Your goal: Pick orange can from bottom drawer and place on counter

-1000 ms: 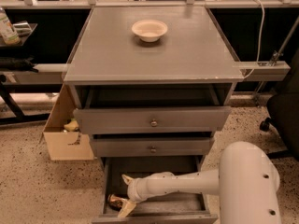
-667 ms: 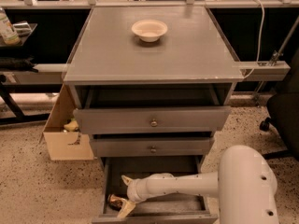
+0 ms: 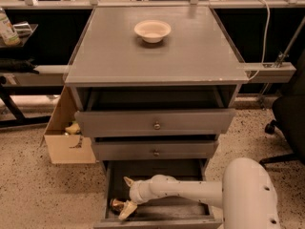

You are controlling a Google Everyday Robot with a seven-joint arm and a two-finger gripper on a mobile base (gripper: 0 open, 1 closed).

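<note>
The orange can (image 3: 115, 203) lies at the front left of the open bottom drawer (image 3: 157, 214), a small coppery can against the grey floor. My gripper (image 3: 125, 197) reaches into the drawer from the right on a white arm. Its fingers are spread open, one fingertip (image 3: 127, 180) farther back and the other (image 3: 125, 212) right beside the can. The can sits at the gripper's mouth, close to the front finger; I cannot tell whether it touches. The counter (image 3: 190, 56) is the grey cabinet top above.
A white bowl (image 3: 152, 30) stands on the counter's far middle. The two upper drawers with knobs (image 3: 156, 125) are slightly pulled out above my arm. A cardboard box (image 3: 66, 137) stands left of the cabinet. A black chair (image 3: 288, 123) is at the right.
</note>
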